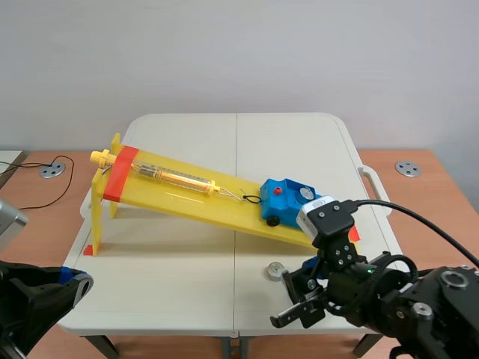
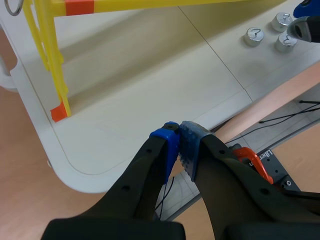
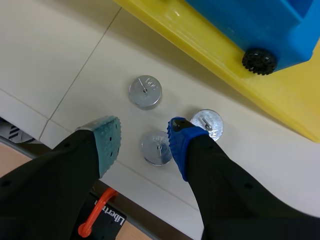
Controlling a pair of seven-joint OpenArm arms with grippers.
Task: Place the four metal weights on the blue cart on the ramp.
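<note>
The left pincer (image 2: 179,142) hangs by the near left corner of the table (image 1: 179,254), at about seven o'clock from the table's middle; its two pads are pressed together with nothing between them, so it is closed and empty; the yellow ramp (image 1: 187,200) slopes from its raised end at ten o'clock down to about four o'clock, and the blue cart (image 1: 284,196) sits at that low end; a silver disc (image 1: 305,194) on the cart's top looks like one weight already loaded, though it is too small to be sure; by that reading one of four is done and three are left; those three lie on the table just off the ramp's low edge, at around five o'clock; the right pincer (image 3: 145,142) hovers over them with its fingers partly open and nothing in its grasp; the nearest weight (image 3: 157,148) lies between the fingers, closer to the blue-padded one; a second weight (image 3: 145,91) lies ahead at twelve o'clock; a third weight (image 3: 207,124) sits at two o'clock, just beside the blue-padded finger on its outer side, towards the ramp.
</note>
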